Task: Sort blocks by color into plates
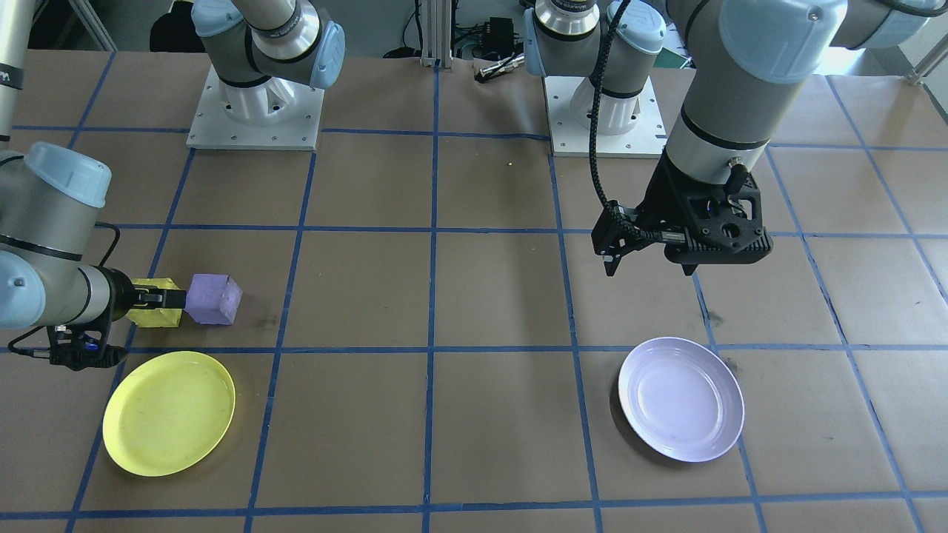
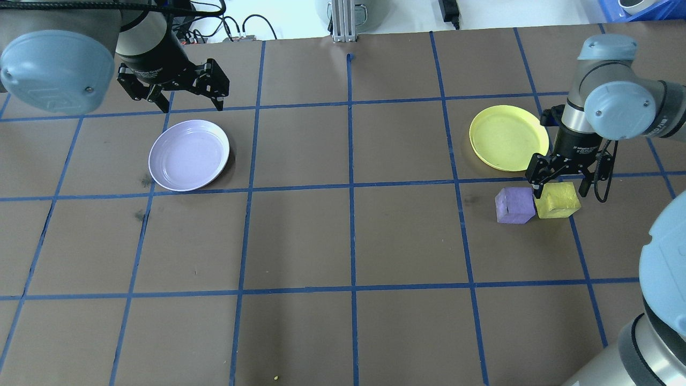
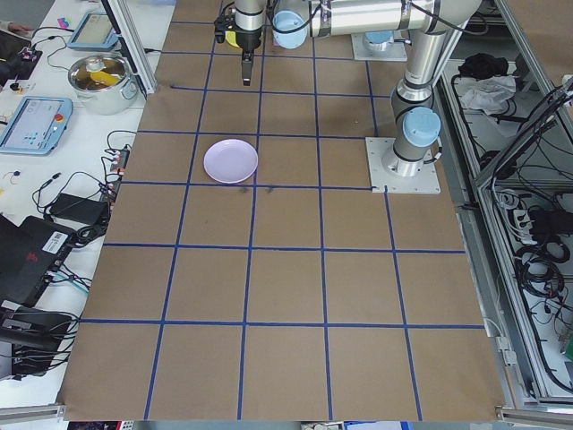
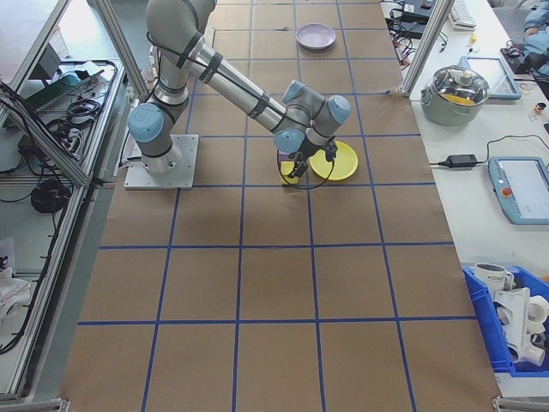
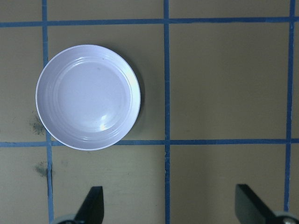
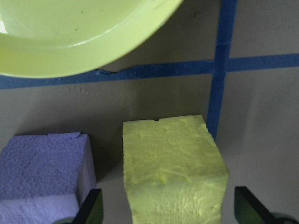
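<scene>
- Right gripper (image 2: 560, 188) fingers spread wide, straddling small rough yellow foam cube (image 2: 558, 200); in right wrist view both fingertips (image 6: 91, 208) apart from cube (image 6: 174, 169) sides, no contact visible.
- One right finger down in the gap between yellow cube and small rough light purple foam cube (image 2: 514, 205); cubes just beside each other on table, touching or not cannot be told.
- Same pair in front-facing view: purple cube (image 1: 213, 299) beside yellow cube (image 1: 157, 313), right gripper (image 1: 159, 298) over yellow one.
- Round shallow bright yellow plastic plate (image 2: 508, 138) near the cubes, just across a blue tape line; holds nothing; rim at top of right wrist view (image 6: 84, 51).
- Left gripper (image 2: 185, 99) fingers wide open, gripping nothing, hanging above table near edge of round shallow pale lavender plastic plate (image 2: 188, 155).
- Left wrist view: lavender plate (image 5: 88, 97) holding nothing, both open fingertips (image 5: 93, 205) at bottom edge.
- Lavender plate well apart from both cubes and yellow plate, opposite side of table.
- Brown paper-covered table (image 2: 343, 241) with blue tape grid.
- Small white lettering on right wrist housing, too small to read; no other readable writing.
</scene>
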Robot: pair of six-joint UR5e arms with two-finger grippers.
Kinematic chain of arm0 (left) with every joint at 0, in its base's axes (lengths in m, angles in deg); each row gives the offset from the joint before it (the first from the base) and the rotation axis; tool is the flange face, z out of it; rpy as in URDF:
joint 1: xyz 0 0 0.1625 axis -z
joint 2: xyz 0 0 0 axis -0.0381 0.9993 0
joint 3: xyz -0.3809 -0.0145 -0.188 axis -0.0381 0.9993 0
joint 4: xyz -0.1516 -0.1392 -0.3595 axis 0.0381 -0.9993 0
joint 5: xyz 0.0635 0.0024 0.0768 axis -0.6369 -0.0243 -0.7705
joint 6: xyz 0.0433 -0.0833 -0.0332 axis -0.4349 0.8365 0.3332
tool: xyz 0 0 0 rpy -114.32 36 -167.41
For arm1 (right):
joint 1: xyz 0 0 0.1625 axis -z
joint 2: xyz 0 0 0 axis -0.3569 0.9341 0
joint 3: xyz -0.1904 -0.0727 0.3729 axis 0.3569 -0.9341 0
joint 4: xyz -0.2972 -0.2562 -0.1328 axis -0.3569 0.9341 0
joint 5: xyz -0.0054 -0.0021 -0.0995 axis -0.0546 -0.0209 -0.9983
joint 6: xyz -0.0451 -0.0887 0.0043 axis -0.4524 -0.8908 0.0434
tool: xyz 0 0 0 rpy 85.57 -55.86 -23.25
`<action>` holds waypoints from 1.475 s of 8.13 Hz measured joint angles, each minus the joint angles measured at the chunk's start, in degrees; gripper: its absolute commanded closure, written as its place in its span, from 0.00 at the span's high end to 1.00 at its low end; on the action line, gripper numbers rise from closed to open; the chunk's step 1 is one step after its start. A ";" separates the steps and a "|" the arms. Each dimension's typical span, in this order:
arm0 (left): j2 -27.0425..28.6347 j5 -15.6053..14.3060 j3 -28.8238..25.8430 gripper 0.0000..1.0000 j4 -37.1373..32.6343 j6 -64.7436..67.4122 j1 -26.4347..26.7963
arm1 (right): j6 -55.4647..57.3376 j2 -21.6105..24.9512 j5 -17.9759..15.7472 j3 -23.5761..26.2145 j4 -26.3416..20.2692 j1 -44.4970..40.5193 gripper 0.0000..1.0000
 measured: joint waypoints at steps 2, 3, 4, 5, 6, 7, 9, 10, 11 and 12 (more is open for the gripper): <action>-0.58 -0.16 0.10 1.00 0.04 -0.06 0.06 | -0.03 -0.69 -0.29 0.59 0.20 0.03 0.33; -1.25 -1.18 0.72 1.00 0.02 -0.12 0.10 | -0.16 -0.89 -0.33 0.79 0.27 0.03 0.27; -1.83 -2.18 1.82 1.00 0.39 -0.18 0.10 | -0.25 -0.80 -0.37 0.77 0.30 0.04 0.25; -2.15 -2.79 2.67 1.00 1.33 -0.22 0.14 | -0.32 -0.60 -0.40 0.51 0.23 0.04 0.27; -2.01 -3.04 3.28 1.00 1.99 -0.24 0.23 | -0.32 -0.03 -0.33 -0.49 -0.18 -0.03 0.27; -1.96 -3.09 3.81 1.00 2.32 -0.25 0.28 | -0.22 0.66 -0.16 -3.14 -1.85 -0.42 0.27; -2.71 -3.10 4.38 1.00 2.57 -0.23 0.33 | 0.28 0.73 0.49 -12.00 -8.53 -1.95 0.27; -3.10 -3.06 4.47 1.00 2.61 -0.24 0.33 | 0.60 -0.57 0.63 -16.14 -9.97 -3.62 0.29; -3.17 -3.01 4.53 1.00 2.62 -0.25 0.27 | 1.17 -3.41 0.68 -19.87 -9.76 -5.68 0.42; -2.95 -3.07 4.56 1.00 2.59 -0.25 0.28 | 1.58 -6.77 0.70 -22.57 -8.40 -7.11 0.43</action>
